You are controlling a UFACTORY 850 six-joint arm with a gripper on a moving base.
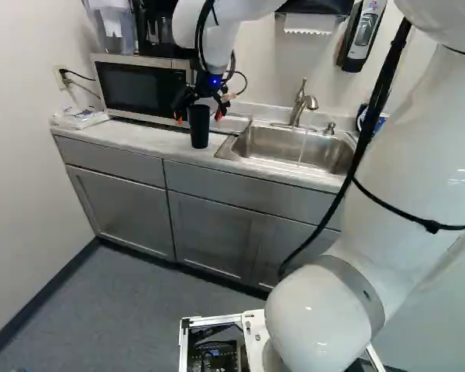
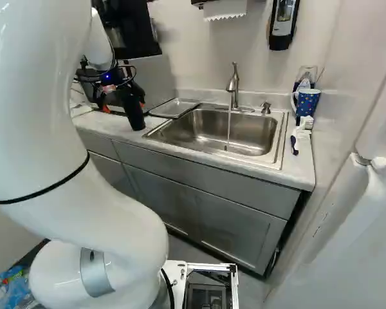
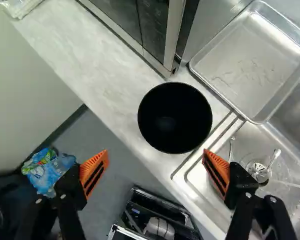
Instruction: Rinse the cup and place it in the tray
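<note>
White arm (image 1: pixel 418 155) up close, gripper (image 3: pixel 155 151) spread apart, holding nothing, black cup (image 3: pixel 175 117) upright on the bench (image 3: pixel 90 55) near the sink (image 2: pixel 280 141), tap (image 2: pixel 233 87) running: rinse likely undone, placing in the tray (image 3: pixel 252 60) also left.

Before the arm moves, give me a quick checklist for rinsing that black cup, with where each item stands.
1. Gripper open: ok, fingers apart.
2. Cup upright on the counter: ok.
3. Cup gripped: not ok, neither finger holds it.
4. Water running: ok, streaming from the faucet into the sink.
5. Tray free to take the cup: ok, nothing stands on it.
6. Cup clean inside: cannot tell, too dark.
</note>
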